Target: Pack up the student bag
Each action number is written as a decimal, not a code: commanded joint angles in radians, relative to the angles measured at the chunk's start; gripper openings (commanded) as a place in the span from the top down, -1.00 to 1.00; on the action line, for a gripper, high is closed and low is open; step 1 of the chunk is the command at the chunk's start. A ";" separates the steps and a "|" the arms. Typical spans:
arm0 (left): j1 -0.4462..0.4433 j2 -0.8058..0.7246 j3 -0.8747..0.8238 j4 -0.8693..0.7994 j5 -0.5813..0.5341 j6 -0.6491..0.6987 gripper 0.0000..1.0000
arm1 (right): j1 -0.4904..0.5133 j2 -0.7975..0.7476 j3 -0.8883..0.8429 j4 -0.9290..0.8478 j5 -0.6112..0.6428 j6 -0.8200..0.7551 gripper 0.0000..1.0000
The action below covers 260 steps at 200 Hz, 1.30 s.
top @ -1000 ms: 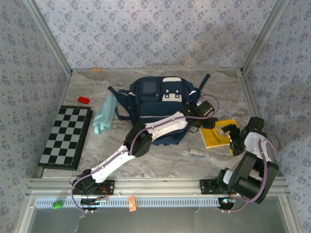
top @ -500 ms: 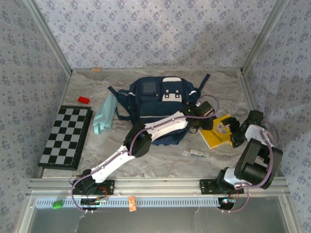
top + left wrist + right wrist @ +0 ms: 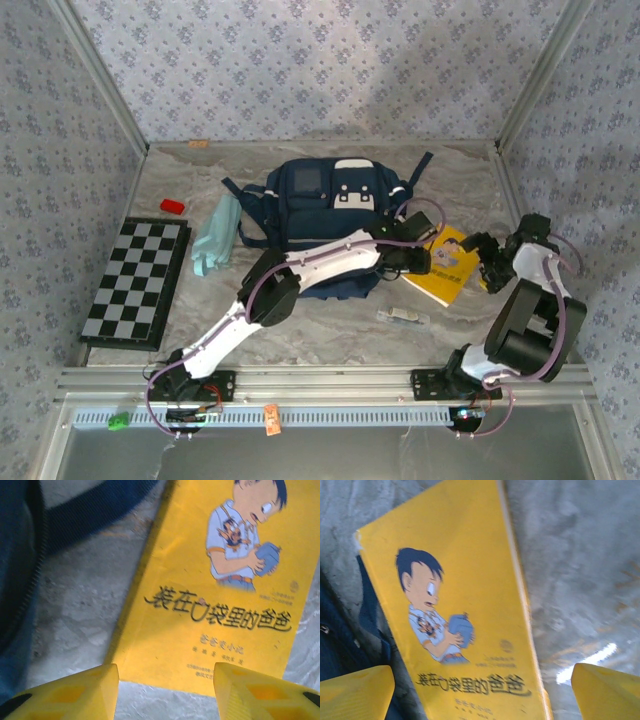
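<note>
Your left pincer (image 3: 162, 674) and right pincer (image 3: 482, 675) are hanging open and empty over the thin yellow picture book (image 3: 447, 268). It is lying on the worktop (image 3: 330, 330) just right of the large navy-blue fabric student bag (image 3: 330, 215), which is sitting mid-worktop; packing looks barely begun.

The counter (image 3: 330, 335) is carrying one bag (image 3: 318, 198), one yellow book (image 3: 452, 270), one chessboard (image 3: 135, 282), one red block (image 3: 173, 206), one teal cloth (image 3: 215, 235) and one small pale item (image 3: 400, 316). One left arm (image 3: 300, 272) and one right arm (image 3: 530, 300) are reaching over it.
</note>
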 commanded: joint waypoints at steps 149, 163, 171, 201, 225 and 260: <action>0.028 0.156 0.125 -0.039 0.082 0.042 0.31 | 0.054 -0.006 -0.109 0.005 -0.166 -0.041 -0.08; 0.030 0.155 0.111 -0.042 0.081 0.034 0.35 | 0.052 -0.022 -0.090 -0.011 -0.190 -0.050 -0.05; 0.032 0.155 0.105 -0.040 0.082 0.031 0.37 | 0.048 -0.037 -0.088 -0.012 -0.206 -0.052 -0.04; 0.033 0.154 0.101 -0.045 0.076 0.033 0.39 | 0.029 -0.086 -0.067 -0.036 -0.250 -0.064 0.00; 0.035 0.154 0.100 -0.048 0.073 0.036 0.39 | 0.010 -0.104 -0.052 -0.072 -0.273 -0.081 0.04; 0.034 0.154 0.098 -0.049 0.074 0.035 0.40 | 0.009 -0.119 -0.064 -0.078 -0.291 -0.080 0.07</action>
